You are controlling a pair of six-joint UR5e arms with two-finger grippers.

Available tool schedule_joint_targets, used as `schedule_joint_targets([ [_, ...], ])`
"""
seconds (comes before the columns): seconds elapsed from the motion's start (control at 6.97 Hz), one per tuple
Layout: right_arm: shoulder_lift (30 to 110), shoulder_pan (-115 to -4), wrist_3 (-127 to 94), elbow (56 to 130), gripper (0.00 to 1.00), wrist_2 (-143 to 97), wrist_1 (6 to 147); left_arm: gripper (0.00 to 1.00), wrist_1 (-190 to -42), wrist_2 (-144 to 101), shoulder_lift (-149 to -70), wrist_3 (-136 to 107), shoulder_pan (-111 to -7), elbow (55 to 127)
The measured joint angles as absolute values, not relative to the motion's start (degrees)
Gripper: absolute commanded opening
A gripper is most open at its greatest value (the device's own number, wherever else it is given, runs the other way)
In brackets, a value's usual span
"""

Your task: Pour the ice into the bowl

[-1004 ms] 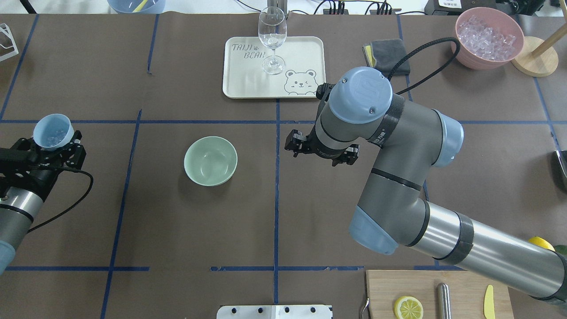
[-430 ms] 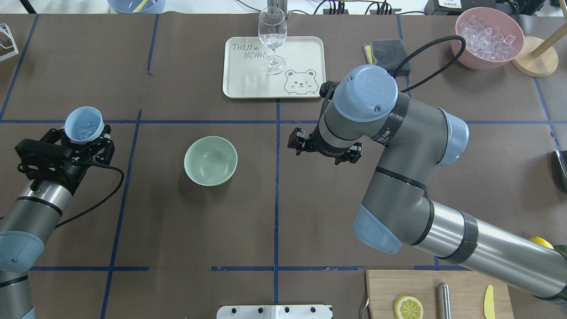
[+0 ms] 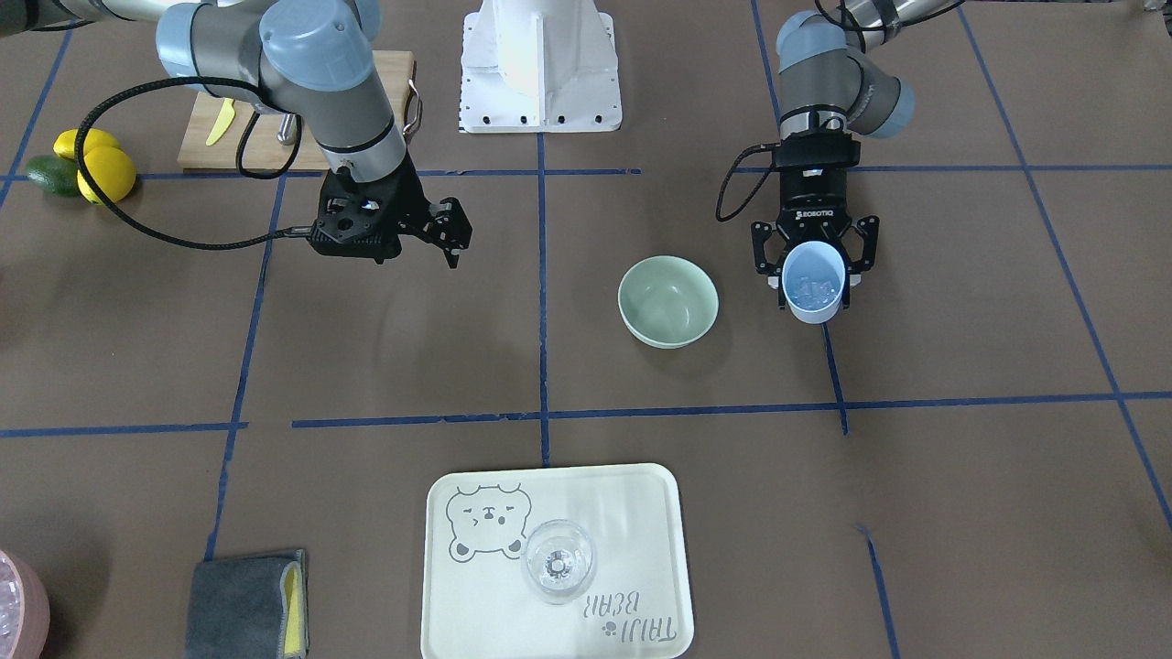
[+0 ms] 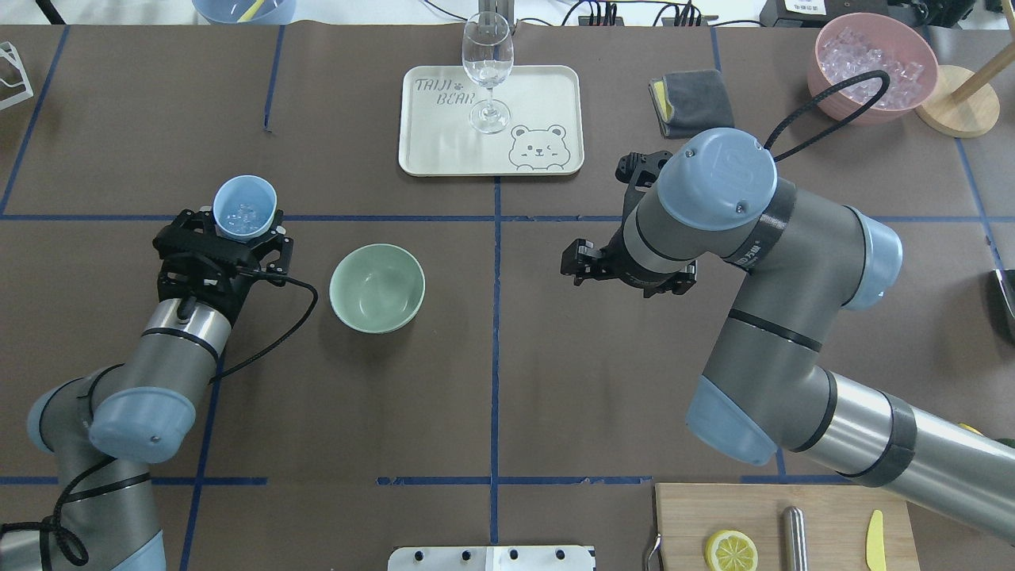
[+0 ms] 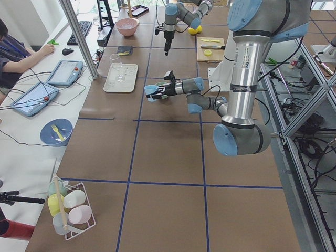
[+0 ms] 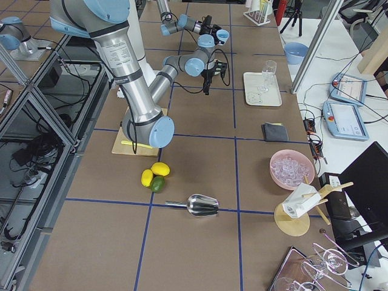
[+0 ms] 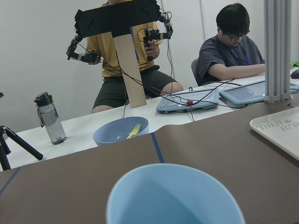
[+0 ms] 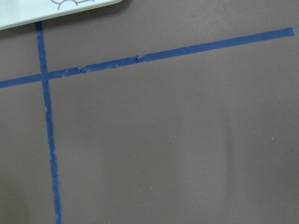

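The mint-green bowl (image 4: 377, 287) stands upright on the brown table, also in the front view (image 3: 667, 300). My left gripper (image 4: 244, 228) is shut on a light blue cup (image 4: 245, 208) and holds it upright just left of the bowl, apart from it. Several small clear ice cubes (image 4: 241, 214) lie in the cup's bottom, also in the front view (image 3: 813, 291). The left wrist view shows the cup's rim (image 7: 175, 196). My right gripper (image 3: 455, 236) is open and empty, hanging above bare table well to the bowl's right.
A cream tray (image 4: 547, 95) with a wine glass (image 4: 487, 71) stands behind the bowl. A grey cloth (image 4: 691, 99) and a pink bowl of ice (image 4: 872, 67) are at the back right. A cutting board (image 4: 682, 523) with a lemon slice is at the front right.
My left arm has carried the blue cup rightward, from the table's left edge to just beside the bowl. My right arm has shifted to the right, away from the bowl.
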State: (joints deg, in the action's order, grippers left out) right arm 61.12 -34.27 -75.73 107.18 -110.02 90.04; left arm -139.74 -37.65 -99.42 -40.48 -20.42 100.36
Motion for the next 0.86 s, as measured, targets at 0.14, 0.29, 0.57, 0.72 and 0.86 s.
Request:
schedule_joint_targets([
  [0.14, 61.68, -34.32, -75.34, 107.51, 1.00, -109.98, 90.01, 0.00, -135.49, -37.53, -101.17, -37.89, -19.94, 100.45],
  [0.29, 61.85, -34.38, -75.21, 107.62, 1.00, -109.96, 89.98, 0.00, -133.52, -37.30, -102.00, -34.30, -19.00, 100.57],
  [0.57, 61.88, -34.59, -75.15, 107.66, 1.00, -109.95, 89.98, 0.00, -132.33, -35.90, -102.49, -26.84, -16.42, 100.87],
  [0.72, 61.88, -34.66, -75.15, 107.66, 1.00, -109.95, 89.99, 0.00, -131.58, -34.63, -102.53, -23.08, -15.39, 100.88],
  [0.86, 61.88, -34.67, -75.15, 107.66, 1.00, -109.95, 90.00, 0.00, -130.29, -32.12, -102.54, -17.85, -14.55, 100.88],
])
